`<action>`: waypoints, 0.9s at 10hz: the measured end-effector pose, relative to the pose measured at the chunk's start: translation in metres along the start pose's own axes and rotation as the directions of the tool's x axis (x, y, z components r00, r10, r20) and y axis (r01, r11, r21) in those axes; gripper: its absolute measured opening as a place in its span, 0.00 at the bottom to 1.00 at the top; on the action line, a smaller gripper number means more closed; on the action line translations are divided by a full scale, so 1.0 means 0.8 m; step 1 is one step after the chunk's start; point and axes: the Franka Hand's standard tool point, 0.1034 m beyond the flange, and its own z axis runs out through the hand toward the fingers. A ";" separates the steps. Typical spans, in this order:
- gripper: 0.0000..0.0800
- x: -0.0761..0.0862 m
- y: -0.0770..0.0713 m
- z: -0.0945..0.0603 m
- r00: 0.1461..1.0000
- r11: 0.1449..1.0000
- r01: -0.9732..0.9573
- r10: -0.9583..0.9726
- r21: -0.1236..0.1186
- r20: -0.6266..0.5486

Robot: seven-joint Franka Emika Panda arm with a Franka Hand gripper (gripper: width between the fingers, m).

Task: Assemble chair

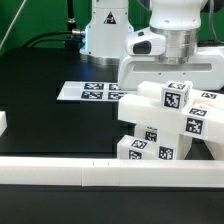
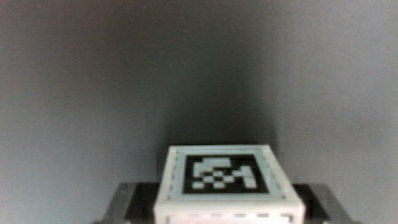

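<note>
**Gripper over tagged chair piece**

Gripper [image 2: 217, 200] at the top of the chair [image 1: 165, 125], fingers [image 2: 125, 200] flanking a white block with a black-and-white square tag; they are closed on it. No readable writing anywhere, only square marker tags: on the chair pieces and on the marker board [image 1: 88, 92] lying flat behind. Arm [image 1: 178, 35] reaching straight down from above, wrist vertical. Chair stacked at the exterior view's right, on a black table [image 1: 40, 110]. Long plain white rail [image 1: 100, 172] across the front edge. White robot base [image 1: 105, 30] behind, near dark cables.
</note>
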 end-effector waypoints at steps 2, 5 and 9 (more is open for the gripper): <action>0.34 0.011 -0.003 -0.044 0.999 1.000 0.026 -0.026 0.018 0.030; 0.34 0.049 0.002 -0.113 0.998 0.998 0.025 -0.028 0.049 0.064; 0.34 0.053 0.004 -0.111 0.997 0.998 0.048 -0.051 0.048 0.055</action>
